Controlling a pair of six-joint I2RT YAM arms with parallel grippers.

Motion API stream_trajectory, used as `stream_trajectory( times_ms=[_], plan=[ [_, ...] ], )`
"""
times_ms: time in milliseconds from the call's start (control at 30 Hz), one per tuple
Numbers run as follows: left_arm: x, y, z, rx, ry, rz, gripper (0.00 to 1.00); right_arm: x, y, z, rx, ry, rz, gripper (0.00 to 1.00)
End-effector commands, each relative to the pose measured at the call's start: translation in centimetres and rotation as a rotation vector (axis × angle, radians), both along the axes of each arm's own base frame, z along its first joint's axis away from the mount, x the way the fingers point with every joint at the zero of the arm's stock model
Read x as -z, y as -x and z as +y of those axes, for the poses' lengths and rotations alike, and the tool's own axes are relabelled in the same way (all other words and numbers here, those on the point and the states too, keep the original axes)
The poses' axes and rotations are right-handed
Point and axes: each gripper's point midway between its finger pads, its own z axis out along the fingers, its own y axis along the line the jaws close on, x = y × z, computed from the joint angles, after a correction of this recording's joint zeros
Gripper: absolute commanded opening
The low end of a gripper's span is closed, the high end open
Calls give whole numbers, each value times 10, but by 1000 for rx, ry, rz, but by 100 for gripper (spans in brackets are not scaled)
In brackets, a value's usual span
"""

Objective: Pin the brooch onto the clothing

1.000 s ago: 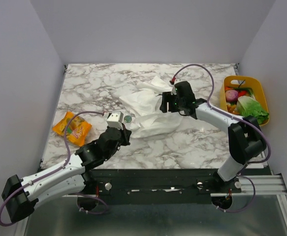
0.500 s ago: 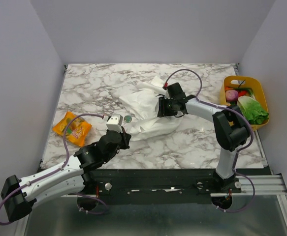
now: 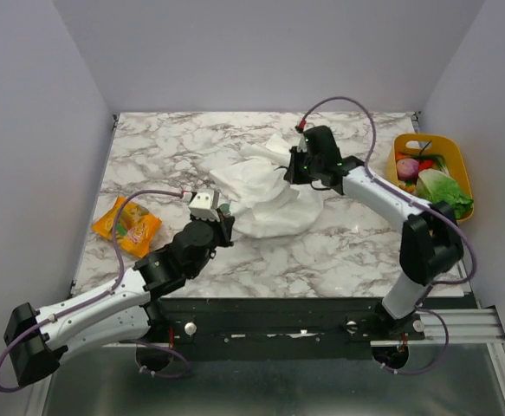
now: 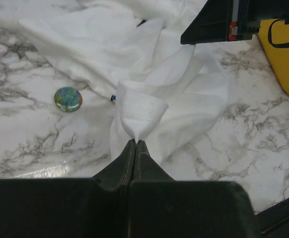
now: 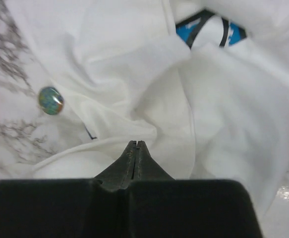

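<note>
The clothing [image 3: 265, 195], a white T-shirt, lies crumpled mid-table, with part of its blue print [image 5: 184, 30] showing between folds. The brooch [image 4: 68, 99], a small round green disc, rests on the marble just left of the shirt and shows in the right wrist view as the same brooch [image 5: 51, 100]. My left gripper [image 4: 135, 141] is shut on a pinched fold of the shirt's near-left hem, at the left gripper [image 3: 224, 217] in the top view. My right gripper [image 5: 136, 143] is shut on the shirt's fabric at its far right part, right gripper [image 3: 295, 169].
A yellow basket [image 3: 408, 139] of vegetables stands at the table's right edge and shows in the left wrist view as the basket [image 4: 283, 54]. An orange snack packet [image 3: 126, 227] lies near the left edge.
My right gripper has closed from open and drawn back toward the far side, and the shirt has bunched into a rounder heap. The left gripper stayed shut on the hem and shifted slightly forward.
</note>
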Motion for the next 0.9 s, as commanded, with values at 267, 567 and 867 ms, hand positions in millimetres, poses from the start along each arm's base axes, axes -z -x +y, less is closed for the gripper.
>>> stream_trajectory(
  times_ms=[267, 567, 867],
  plan=[
    [-221, -54, -17, -129, 105, -634, 0, -271, -20, -95, 350, -125, -746, 1],
    [-302, -80, -58, -58, -11, -776, 0, -356, 24, -154, 486, -97, -958, 1],
    [-352, -103, -26, -128, -31, -843, 0, -360, 44, -165, 489, -90, -987, 1]
  ],
)
